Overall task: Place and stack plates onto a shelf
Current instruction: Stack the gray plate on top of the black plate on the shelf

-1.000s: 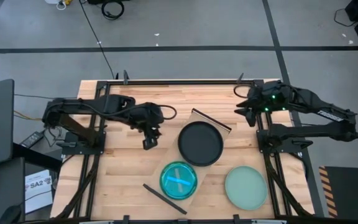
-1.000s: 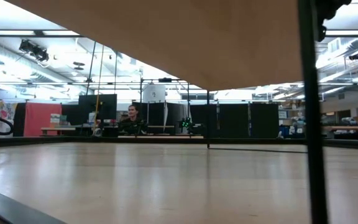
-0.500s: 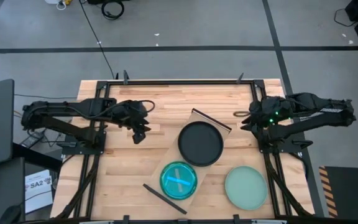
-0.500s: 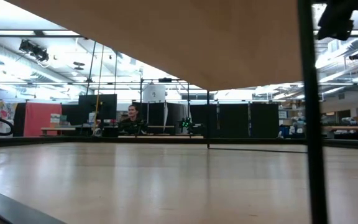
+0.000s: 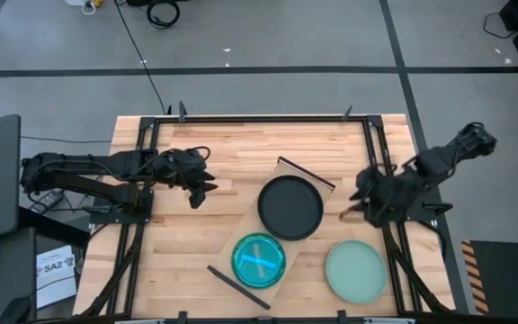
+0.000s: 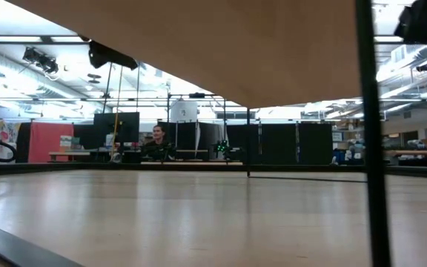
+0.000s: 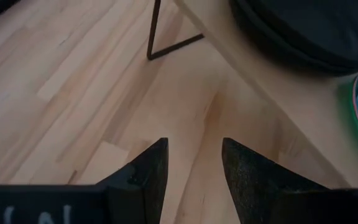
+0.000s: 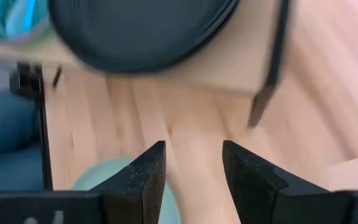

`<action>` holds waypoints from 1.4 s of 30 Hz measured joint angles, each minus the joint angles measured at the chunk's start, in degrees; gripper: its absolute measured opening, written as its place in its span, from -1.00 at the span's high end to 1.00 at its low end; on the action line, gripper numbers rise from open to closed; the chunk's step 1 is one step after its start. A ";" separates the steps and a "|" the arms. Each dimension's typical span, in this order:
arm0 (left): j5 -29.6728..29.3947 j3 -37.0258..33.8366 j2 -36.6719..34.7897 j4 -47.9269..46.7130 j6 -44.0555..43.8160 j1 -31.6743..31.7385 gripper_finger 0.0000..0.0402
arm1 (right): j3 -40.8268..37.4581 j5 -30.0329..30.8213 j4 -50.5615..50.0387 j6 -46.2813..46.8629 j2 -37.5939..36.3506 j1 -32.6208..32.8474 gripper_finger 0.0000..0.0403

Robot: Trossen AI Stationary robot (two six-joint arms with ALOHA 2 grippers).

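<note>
Shelf (image 5: 241, 236) held black plate (image 5: 290, 208) and teal plate (image 5: 259, 260); mint plate (image 5: 356, 271) lay on table. My left gripper (image 5: 199, 192) and right gripper (image 5: 360, 205) hovered w/ fingers apart, empty.

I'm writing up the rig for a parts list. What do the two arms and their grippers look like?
Both arms are dark, nearly black, built of jointed segments, with black cables running along them. The left gripper and the right gripper each have two flat, matte black fingers that taper to blunt tips. White lettering, partly out of view, shows on the left gripper.
</note>
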 joint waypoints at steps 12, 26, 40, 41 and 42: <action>0.00 -0.16 -0.29 1.37 0.02 0.00 0.22 | -10.82 4.50 6.77 15.05 4.37 18.02 0.18; 0.00 -0.16 -0.27 2.64 0.02 0.00 0.22 | -22.79 4.03 12.78 17.67 5.66 19.80 0.18; 0.01 -0.16 -0.25 2.59 0.00 0.00 0.22 | -32.75 -0.20 29.94 16.13 5.66 19.80 0.18; 0.02 -0.16 -0.25 2.59 0.00 0.00 0.22 | -33.13 -0.22 30.75 16.15 5.66 19.80 0.18; 0.00 -0.16 -0.25 2.58 0.00 0.00 0.22 | -33.48 -0.22 31.29 16.17 5.65 19.80 0.18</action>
